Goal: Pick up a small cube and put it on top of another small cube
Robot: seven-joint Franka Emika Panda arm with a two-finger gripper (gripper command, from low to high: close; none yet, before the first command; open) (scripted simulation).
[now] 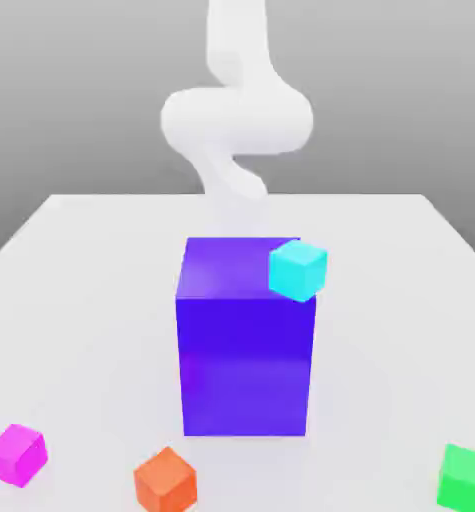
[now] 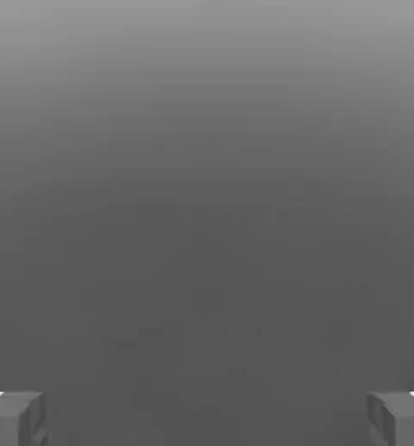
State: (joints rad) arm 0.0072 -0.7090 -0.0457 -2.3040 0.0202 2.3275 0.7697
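Observation:
The small magenta-pink cube (image 1: pixel 17 454) rests on the white table (image 1: pixel 81 290) at the front, on the exterior view's left. Far across on that view's right, near the front edge, sits the small green cube (image 1: pixel 465 477). My white arm (image 1: pixel 236 120) rises behind the big blue-purple block (image 1: pixel 245 340), well back from both cubes. In the hand view my gripper (image 2: pixel 207 420) is open, its grey fingertips (image 2: pixel 14 418) far apart with nothing between them, facing plain grey background.
The tall blue-purple block stands mid-table, with a cyan small cube (image 1: pixel 298 269) at its top right corner. An orange small cube (image 1: pixel 165 479) lies at the front between the magenta and green ones.

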